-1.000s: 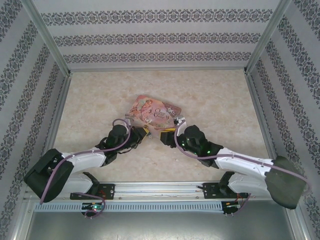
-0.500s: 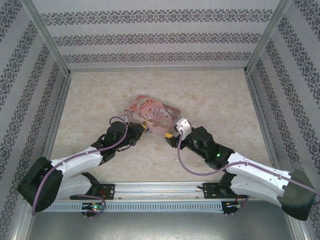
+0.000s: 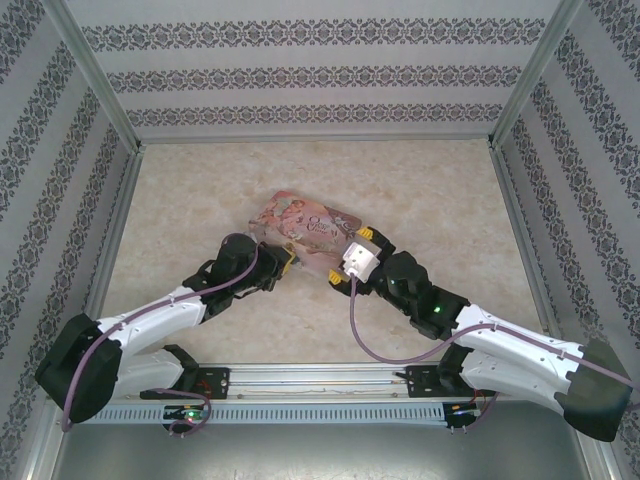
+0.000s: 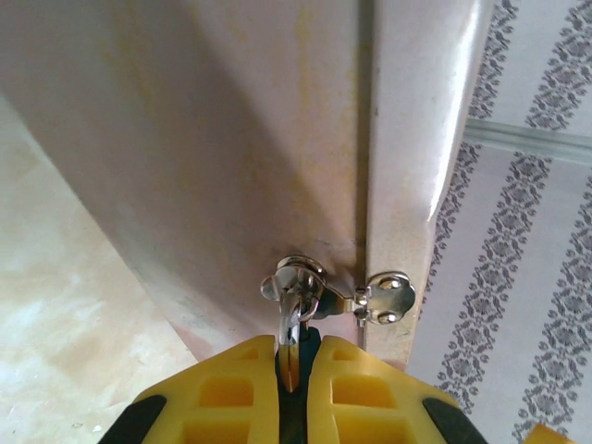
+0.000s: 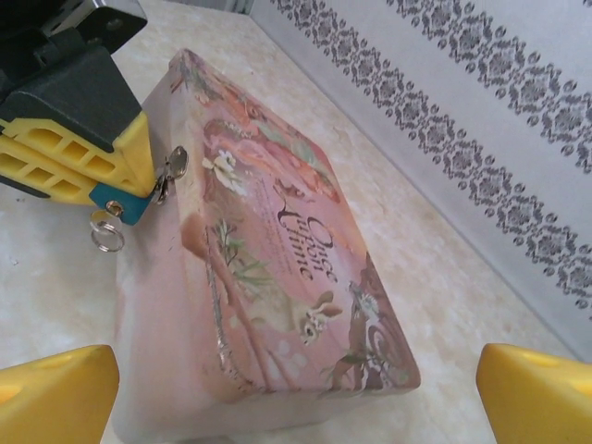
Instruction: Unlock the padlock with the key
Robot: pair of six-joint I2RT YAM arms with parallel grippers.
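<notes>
left hand (image 4: 294,356) pinched tight on padlock (image 5: 127,206) | padlock hangs at pink tin's (image 5: 296,231) hasp (image 4: 384,298) | right hand (image 5: 296,393) spread wide, empty, facing tin | tin on bench (image 3: 430,200)

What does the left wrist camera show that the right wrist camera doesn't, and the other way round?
Left wrist view: the padlock close up, its silver shackle through the clasp on the plain side of the tin. Right wrist view: the tin's illustrated pink lid, a small metal ring hanging below the padlock, and the right gripper with its yellow fingers wide apart. Shared: the left gripper closed on the padlock, the tin, the marbled table and the patterned wall.
</notes>
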